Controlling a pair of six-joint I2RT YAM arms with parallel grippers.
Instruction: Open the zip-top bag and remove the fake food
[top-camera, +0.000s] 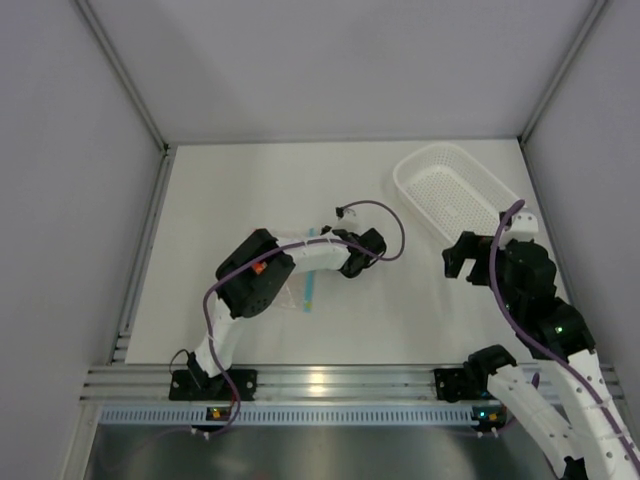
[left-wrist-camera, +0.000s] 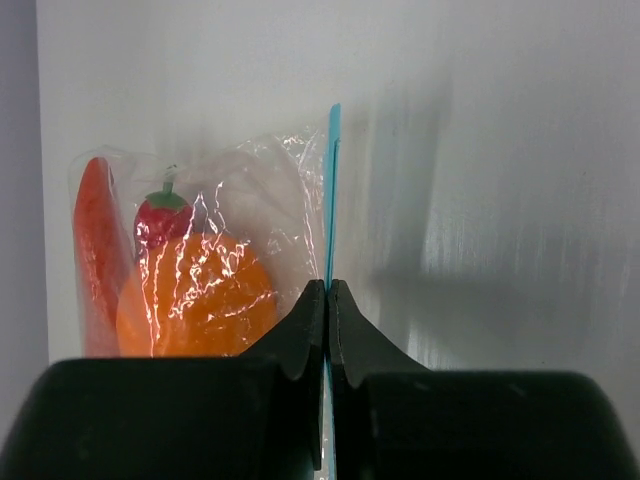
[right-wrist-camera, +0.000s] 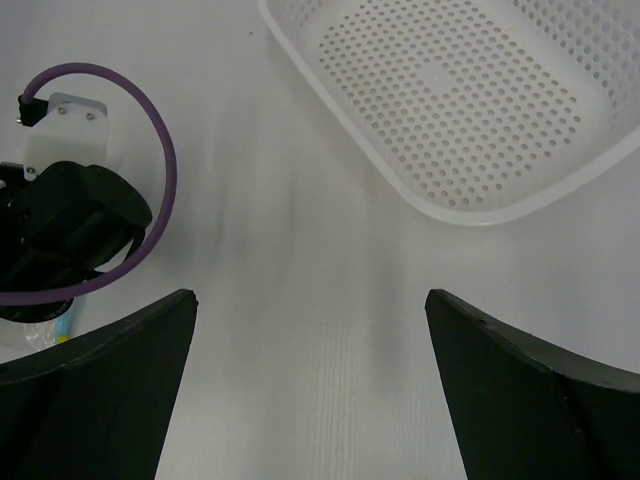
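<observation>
The left gripper (left-wrist-camera: 327, 290) fills the bottom of its wrist view, jaws together and clamped on the light blue zip strip (left-wrist-camera: 333, 190) of the zip-top bag (left-wrist-camera: 270, 180). The bag lies flat on the worktop (left-wrist-camera: 500, 150), and just left of the strip the fake food is sealed inside: the round orange (left-wrist-camera: 195, 300), a red piece with a green cap (left-wrist-camera: 160, 222) and the carrot (left-wrist-camera: 95, 250).

The right gripper (right-wrist-camera: 310, 300) hangs with jaws wide apart, holding nothing, near the white basket (right-wrist-camera: 450, 100) and well apart from the bag.

The likely fault is that a pull drags the whole bag instead of parting the seal, since nothing pins the other side. I cannot tell whether one lip or both are pinched. The jaws hide the bag's near end, and from above the arm covers most of it.
</observation>
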